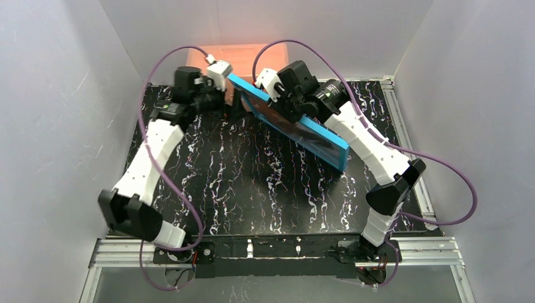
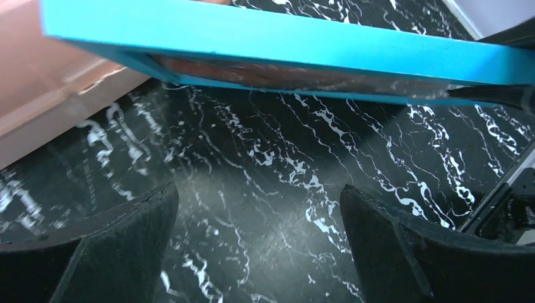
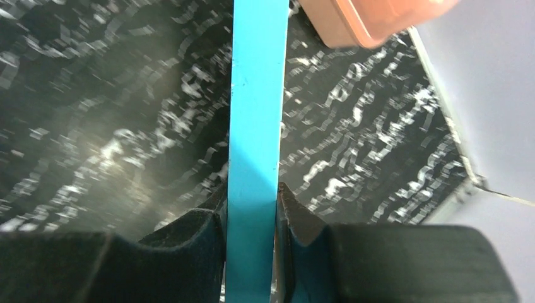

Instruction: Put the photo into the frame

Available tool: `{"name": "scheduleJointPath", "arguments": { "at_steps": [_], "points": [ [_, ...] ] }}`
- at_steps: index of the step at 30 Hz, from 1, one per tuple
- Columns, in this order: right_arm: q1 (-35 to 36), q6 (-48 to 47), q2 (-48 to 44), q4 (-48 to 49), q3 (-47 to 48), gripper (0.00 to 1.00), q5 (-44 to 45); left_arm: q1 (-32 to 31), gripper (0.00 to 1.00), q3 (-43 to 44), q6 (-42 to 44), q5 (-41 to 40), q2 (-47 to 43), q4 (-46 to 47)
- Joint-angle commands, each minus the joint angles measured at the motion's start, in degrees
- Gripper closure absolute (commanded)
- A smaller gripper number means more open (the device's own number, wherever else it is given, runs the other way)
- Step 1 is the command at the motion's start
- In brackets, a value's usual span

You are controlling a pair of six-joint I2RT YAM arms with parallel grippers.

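Fig.: R gripper [image 3: 251, 205] pinches thin bright-blue rectangular frame [image 3: 255, 113] by its rim; stiff, light, prob. slippery. L gripper [image 2: 258, 214] spread, empty.

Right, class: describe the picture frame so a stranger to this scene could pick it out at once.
Look at the black marbled table, towards its far edge. There the frame is held on edge, pinched by the right tool. It is the only bright blue thing, thin and flat, unlike the salmon-pink box behind it.

Black white-veined tabletop [image 1: 252, 183]; plain white walls [image 1: 57, 95] on three sides.
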Motion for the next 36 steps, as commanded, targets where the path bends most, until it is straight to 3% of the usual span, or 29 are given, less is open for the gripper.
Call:
{"name": "scheduleJointPath", "arguments": {
  "at_steps": [1, 12, 16, 26, 36],
  "points": [
    [2.62, 12.10, 0.80, 1.30, 9.49, 0.95, -11.63, 6.23, 0.02, -0.90, 0.83, 7.57, -10.89, -8.82],
    [0.20, 37.63, -2.08, 12.05, 7.53, 0.99, -29.29, 17.21, 0.02, -6.61, 7.10, 15.97, -22.15, -22.62],
    [-3.84, 39.07, -2.53, 12.72, 3.81, 0.99, -31.70, 17.75, 0.02, -7.57, 7.80, 18.17, -22.30, -24.27],
    [-15.21, 48.95, -19.53, 37.50, -36.74, 0.99, -38.36, 18.12, 0.02, -9.72, 16.29, 17.82, -21.71, -28.89],
    [-20.52, 49.82, -27.90, 51.23, -59.58, 0.96, -36.92, 18.55, 0.01, -10.58, 23.92, 12.48, -16.22, -34.76]
  ]
}}
